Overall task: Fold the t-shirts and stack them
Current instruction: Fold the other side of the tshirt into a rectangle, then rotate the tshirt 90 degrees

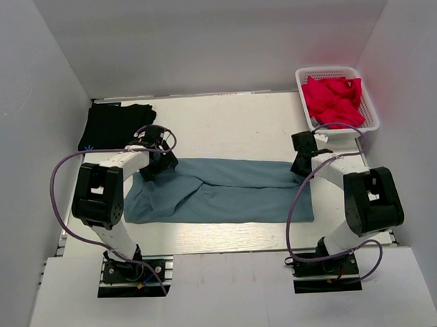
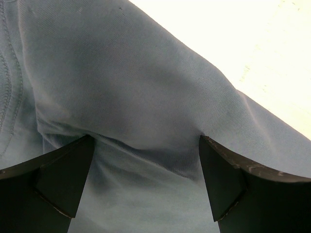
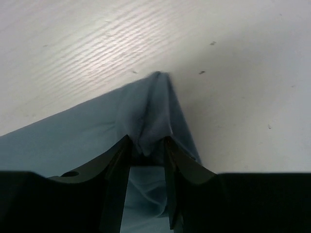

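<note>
Left arm [image 1: 97,193]: base at 7 o'clock in the top view, with the elbow block raised above it and the forearm reaching toward 2 o'clock.
Left wrist: tipped downward, fingers pointing at the table surface.
Left gripper [image 2: 146,141]: jaws spread wide; both dark fingers [image 2: 58,179] press on the blue-grey shirt [image 2: 136,87] and grip nothing.
Right arm [image 1: 370,198]: base at 5 o'clock, elbow block high, forearm reaching toward 10 o'clock.
Right wrist: angled down and forward.
Right gripper [image 3: 146,141]: jaws drawn nearly together, fingertips apart at a peaked corner of the blue-grey shirt, not pinching it.
</note>
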`<action>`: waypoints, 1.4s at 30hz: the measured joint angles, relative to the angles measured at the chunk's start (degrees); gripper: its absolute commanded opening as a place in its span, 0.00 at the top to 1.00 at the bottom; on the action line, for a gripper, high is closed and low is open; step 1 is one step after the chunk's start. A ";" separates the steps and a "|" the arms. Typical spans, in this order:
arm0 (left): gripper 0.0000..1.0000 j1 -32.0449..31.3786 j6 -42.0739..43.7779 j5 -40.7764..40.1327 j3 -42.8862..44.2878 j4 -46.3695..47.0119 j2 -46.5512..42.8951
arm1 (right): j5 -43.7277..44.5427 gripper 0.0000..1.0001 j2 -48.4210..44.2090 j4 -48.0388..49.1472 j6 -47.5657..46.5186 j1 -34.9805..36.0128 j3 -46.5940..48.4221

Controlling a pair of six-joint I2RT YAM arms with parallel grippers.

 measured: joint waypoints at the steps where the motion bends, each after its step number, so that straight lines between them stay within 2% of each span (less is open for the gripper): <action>1: 0.00 0.00 0.02 -0.24 0.04 -0.22 0.04 | 0.61 0.62 0.81 -0.59 0.50 -0.39 0.20; 4: 0.00 0.00 -0.02 -0.63 0.09 -0.50 0.09 | 2.80 0.69 1.01 -2.45 2.47 -2.27 0.24; 11: 0.00 0.00 -0.48 -2.45 1.29 -2.45 1.18 | 6.54 0.65 0.63 -4.87 4.70 -7.91 0.24; 12: 0.00 0.00 -0.50 -2.47 1.64 -2.84 1.46 | 6.23 0.62 0.22 -5.27 4.61 -8.46 0.24; 13: 0.00 0.00 -0.52 -2.49 2.08 -3.28 1.81 | 5.79 0.54 -0.50 -5.49 4.00 -8.81 0.24; 15: 0.00 0.00 -0.61 -2.45 3.15 -4.39 2.58 | 2.08 0.45 -3.06 -4.81 1.99 -8.81 0.11; 16: 0.00 -0.02 -0.59 -2.45 3.78 -4.98 2.97 | -0.13 0.33 -4.85 -4.13 0.79 -8.50 0.09; 17: 0.00 -0.07 -0.57 -2.43 4.31 -5.49 3.41 | -3.26 0.27 -6.86 -3.02 -0.68 -8.17 0.07; 19: 0.00 -0.15 -0.50 -2.21 5.70 -6.73 4.42 | -9.09 0.10 -10.60 -0.66 -3.13 -7.30 0.07; 23: 0.00 -0.20 0.04 -1.68 8.50 -8.15 6.64 | -21.22 0.10 -13.29 3.85 -7.63 -4.76 0.11; 28: 0.00 -0.17 1.53 -0.37 14.51 -9.05 11.06 | -31.17 0.10 -7.78 7.26 -9.44 -1.42 0.13; 35: 0.00 -0.22 4.85 7.32 30.18 -6.16 21.51 | -30.86 0.10 -0.48 8.81 -7.61 4.33 -2.95; 38: 0.00 -0.92 6.05 13.33 41.40 -2.14 29.11 | -28.55 0.10 -2.10 11.19 -6.19 8.11 -5.57; 42: 0.00 -3.15 6.29 21.84 64.11 1.68 44.41 | -25.99 0.10 -5.07 12.24 -3.67 17.16 -8.74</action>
